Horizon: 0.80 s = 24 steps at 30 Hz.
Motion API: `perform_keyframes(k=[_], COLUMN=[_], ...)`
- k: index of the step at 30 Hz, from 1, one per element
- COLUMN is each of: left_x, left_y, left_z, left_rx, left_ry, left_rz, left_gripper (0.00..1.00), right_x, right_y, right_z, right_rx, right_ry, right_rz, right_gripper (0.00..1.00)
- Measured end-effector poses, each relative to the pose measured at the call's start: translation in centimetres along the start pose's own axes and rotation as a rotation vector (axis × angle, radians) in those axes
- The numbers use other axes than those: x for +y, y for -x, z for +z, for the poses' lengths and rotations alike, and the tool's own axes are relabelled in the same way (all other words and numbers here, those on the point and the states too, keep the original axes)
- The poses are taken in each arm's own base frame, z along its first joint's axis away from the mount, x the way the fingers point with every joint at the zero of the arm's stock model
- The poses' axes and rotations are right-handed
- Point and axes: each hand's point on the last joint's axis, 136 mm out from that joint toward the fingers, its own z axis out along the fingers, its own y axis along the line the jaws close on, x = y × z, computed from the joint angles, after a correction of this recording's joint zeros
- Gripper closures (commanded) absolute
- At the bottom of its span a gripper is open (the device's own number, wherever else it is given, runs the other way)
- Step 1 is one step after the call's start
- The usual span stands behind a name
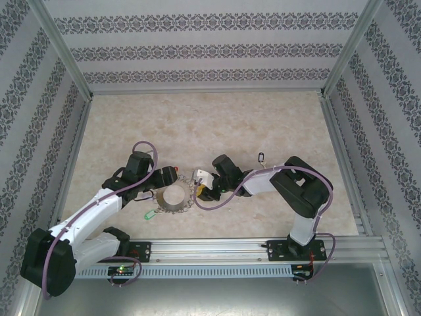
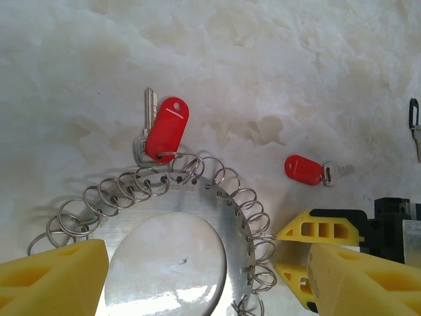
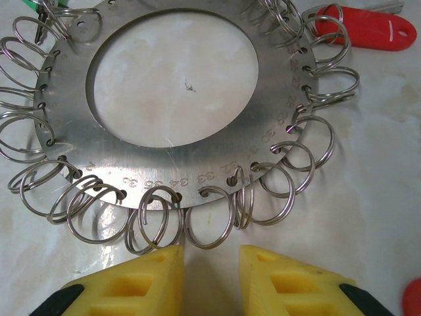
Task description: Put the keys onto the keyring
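While left pincer and right pincer stand released, wire loops fringe the flat grey keyring.

Left arm stretches from its base corner up toward the keyring, with the wrist ending at the ring's left side. The left pincer is spread really wide, one yellow finger on each side of the keyring. Neither one is actually touching it.

Right arm goes up from its base, folds hard at the elbow and reaches back in at the keyring's right side. The right pincer sits just off the keyring's rim, pointed straight at it. Its fingers are only a narrow gap apart with nothing between them.
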Motion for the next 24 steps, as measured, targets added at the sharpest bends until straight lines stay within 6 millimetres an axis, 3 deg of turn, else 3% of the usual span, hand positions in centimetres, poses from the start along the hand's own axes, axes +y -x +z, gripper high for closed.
perform_keyframes(k=[11, 24], left_x=[0.1, 0.48], left_y=[-0.03, 0.16], left_z=[0.09, 0.16], left_rx=[0.002, -0.009], left_ry=[0.005, 0.026], left_rz=[0.01, 0.019], left_gripper=[0.19, 0.18], right_x=[-0.13, 0.4], right_y=[0.39, 0.57], right_z=[0.47, 0.64], right_rx=[-0.006, -0.011], right_ry=[0.016, 0.037], right_rz=[-0.004, -0.027], right_gripper=[0.72, 0.85])
